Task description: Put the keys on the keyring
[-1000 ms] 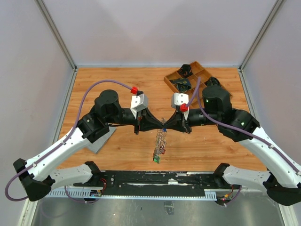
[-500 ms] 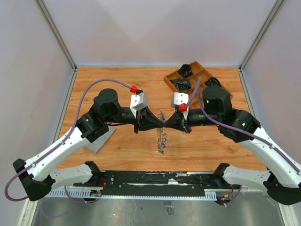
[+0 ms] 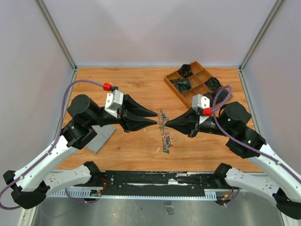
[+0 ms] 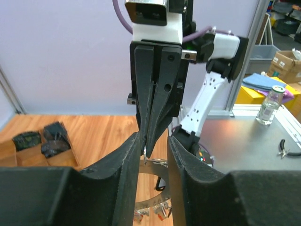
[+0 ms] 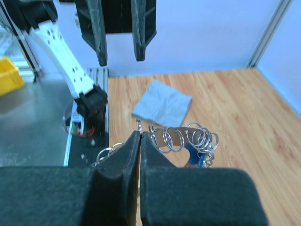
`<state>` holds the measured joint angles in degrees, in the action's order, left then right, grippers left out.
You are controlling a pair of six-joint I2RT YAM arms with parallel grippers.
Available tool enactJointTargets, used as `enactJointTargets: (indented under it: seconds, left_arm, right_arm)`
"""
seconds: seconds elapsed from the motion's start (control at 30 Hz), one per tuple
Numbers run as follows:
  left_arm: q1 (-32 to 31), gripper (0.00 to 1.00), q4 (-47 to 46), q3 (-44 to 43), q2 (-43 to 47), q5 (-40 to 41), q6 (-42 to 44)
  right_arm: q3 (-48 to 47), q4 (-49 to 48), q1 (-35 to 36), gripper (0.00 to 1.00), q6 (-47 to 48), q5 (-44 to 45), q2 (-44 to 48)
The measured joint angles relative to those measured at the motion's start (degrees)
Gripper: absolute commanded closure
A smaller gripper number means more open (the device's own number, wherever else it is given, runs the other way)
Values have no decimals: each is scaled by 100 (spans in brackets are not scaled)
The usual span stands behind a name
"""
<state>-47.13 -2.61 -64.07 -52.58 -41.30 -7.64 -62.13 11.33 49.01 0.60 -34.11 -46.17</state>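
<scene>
Since the earlier frame both arms have drawn apart: the left gripper point(image 3: 156, 118) has let go, backed off to the left and now hangs with its fingers spread, while the right gripper point(image 3: 169, 124) has risen a little, fingers pressed together on the edge of the keyring point(image 3: 164, 129). The table point(image 3: 127, 84) carries a wooden tray point(image 3: 175, 88) at the far right, holding dark items too small to name, and a grey cloth point(image 3: 99, 139) at the left. The keyring stands edge-on between the two grippers, near the table's middle, with the keys point(image 3: 165, 147) bunched at its near end; whether that end rests on the wood I cannot tell. The step looks like freeing the left arm to fetch another key – though no loose key is plainly visible. To do it well, the right should hold the ring steady, while the left brings a key by its tag, bow hole leading, straight at the ring's opening.
</scene>
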Motion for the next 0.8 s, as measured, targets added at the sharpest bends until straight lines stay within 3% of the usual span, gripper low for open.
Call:
enactJointTargets:
  seconds: [0.4,0.8]
  left_arm:
    - [0,82,-345,251,120,186,-199]
    - [0,75,-713,402,94,208,-337]
  right_arm:
    - [876,-2728,0,100,-1419,352,214]
    - [1069,-3877,0,100,-2052,511,208]
